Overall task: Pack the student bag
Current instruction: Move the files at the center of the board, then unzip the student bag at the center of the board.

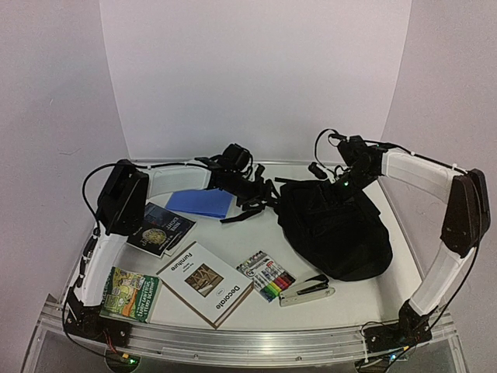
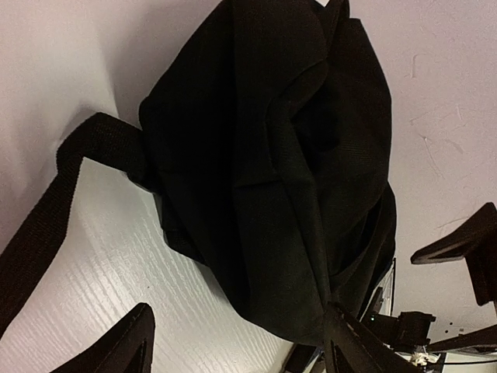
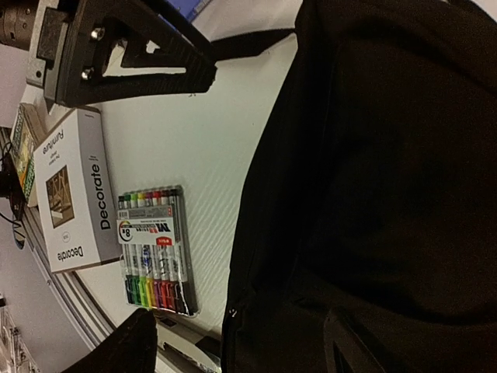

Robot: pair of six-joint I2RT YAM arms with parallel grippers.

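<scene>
Noting left gripper and right gripper open-jawed at soft black fabric backpack: risk of pinching slack cloth only.

Both arms are the same deal: white tube links on the left arm and right arm, with chunky black elbow joints and black bases. Thin black cables loop off the joints. The fingers are matte black with triangle cutouts and two silver screws. There's a tiny green light by the right wrist.
</scene>
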